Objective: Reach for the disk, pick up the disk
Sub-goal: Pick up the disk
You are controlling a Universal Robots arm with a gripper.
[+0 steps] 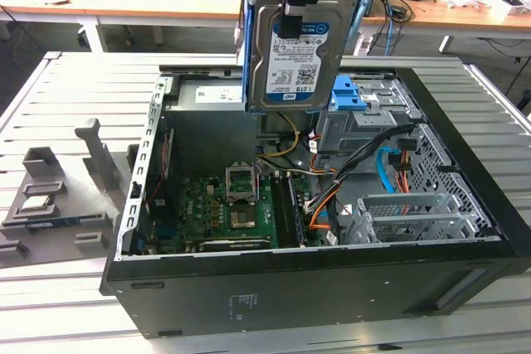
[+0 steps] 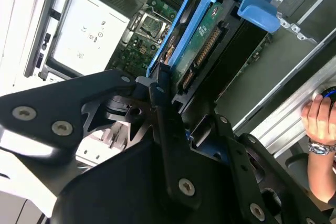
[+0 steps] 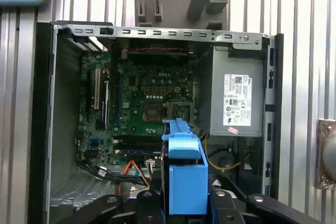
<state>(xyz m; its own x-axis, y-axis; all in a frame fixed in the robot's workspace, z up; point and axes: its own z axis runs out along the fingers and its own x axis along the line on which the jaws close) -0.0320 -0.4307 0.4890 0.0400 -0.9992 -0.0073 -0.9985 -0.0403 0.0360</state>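
The disk (image 1: 290, 47) hangs upright above the open computer case (image 1: 315, 288), its silver face and blue-and-white label turned to the exterior view. Blue plastic rails run along its edges. My gripper (image 1: 300, 7) comes down from above and is shut on the disk's upper part, with one black finger lying across the label side. In the second wrist view the disk (image 2: 202, 43) shows edge-on in its blue rail, clamped between black fingers (image 2: 160, 103). In the first wrist view the blue rail (image 3: 185, 174) stands between the fingers, high over the motherboard (image 3: 142, 103).
Inside the case are a blue drive-bay latch (image 1: 348, 93), orange and black cables (image 1: 323, 205) and a silver power supply (image 3: 236, 98). A grey fixture (image 1: 58, 196) lies on the slatted table at the exterior view's left. A person's hand (image 2: 320, 119) rests beside the case.
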